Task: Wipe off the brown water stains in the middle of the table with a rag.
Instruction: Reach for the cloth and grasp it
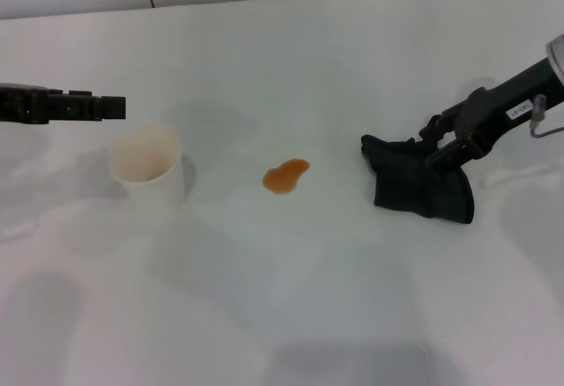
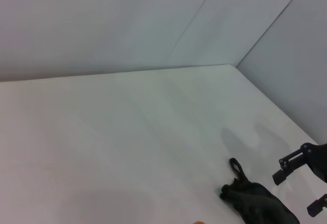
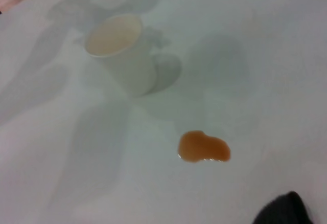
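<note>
Right gripper (image 1: 434, 151): fingers clamped on upper edge of rag (image 1: 416, 183), which lies bunched on table (image 1: 291, 307); cloth fans out below the fingertips, narrow end at the grip.
Brown water stains (image 1: 285, 174): beyond the fingertips, well apart from rag; long axis tilted, far end toward rag.
White cup (image 1: 147, 166): upright, past stain.
Left gripper (image 1: 106, 107): above cup; finger state can't tell.
</note>
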Available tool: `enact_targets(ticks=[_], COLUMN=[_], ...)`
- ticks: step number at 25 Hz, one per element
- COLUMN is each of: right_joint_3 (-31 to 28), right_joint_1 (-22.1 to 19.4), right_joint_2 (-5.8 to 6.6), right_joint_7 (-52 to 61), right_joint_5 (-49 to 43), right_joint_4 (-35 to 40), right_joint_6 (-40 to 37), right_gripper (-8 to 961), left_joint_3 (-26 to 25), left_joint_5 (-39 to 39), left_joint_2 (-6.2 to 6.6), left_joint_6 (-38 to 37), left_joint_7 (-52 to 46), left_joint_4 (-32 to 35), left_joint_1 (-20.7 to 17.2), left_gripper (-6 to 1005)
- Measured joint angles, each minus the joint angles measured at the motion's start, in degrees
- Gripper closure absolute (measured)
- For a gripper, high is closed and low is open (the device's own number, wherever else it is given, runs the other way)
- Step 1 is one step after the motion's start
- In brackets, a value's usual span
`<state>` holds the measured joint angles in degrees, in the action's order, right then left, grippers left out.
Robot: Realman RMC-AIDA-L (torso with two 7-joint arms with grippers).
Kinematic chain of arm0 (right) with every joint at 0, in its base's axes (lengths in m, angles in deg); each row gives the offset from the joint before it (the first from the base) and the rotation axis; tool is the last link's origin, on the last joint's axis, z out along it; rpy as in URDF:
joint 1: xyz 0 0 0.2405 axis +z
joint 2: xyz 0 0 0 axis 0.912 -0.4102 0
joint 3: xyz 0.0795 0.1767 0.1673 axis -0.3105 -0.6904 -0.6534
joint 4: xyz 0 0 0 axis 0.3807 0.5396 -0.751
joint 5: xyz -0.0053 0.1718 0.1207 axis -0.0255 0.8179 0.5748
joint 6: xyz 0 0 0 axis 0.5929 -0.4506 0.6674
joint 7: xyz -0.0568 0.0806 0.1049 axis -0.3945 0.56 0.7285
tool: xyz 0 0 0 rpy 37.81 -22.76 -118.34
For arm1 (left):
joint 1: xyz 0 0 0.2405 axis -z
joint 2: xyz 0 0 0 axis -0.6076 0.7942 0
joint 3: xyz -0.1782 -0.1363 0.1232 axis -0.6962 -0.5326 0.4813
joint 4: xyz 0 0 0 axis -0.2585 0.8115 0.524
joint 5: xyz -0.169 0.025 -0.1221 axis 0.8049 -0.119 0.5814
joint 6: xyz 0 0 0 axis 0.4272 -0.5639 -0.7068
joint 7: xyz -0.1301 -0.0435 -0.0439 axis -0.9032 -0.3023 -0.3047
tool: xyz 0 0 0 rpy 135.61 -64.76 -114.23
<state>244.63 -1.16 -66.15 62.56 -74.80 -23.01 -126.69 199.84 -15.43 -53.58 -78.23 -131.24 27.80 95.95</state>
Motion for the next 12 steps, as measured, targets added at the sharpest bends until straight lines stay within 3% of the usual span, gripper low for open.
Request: enact_targets(ticks=[12], right_joint_3=[-0.14], right_joint_1=[-1.08], right_joint_2=[-0.71], right_joint_7=[4.48], right_joint_5=[-1.8], right_joint_4=[5.79], right_joint_6=[11.6], right_gripper=[186], left_joint_3=[0.0], left_joint_5=[-0.03], left_joint_2=[0.02], left_joint_6=[0.58], left_joint_7=[-0.01], left_joint_4=[0.0], left_joint_1=[0.63], left_gripper=[107])
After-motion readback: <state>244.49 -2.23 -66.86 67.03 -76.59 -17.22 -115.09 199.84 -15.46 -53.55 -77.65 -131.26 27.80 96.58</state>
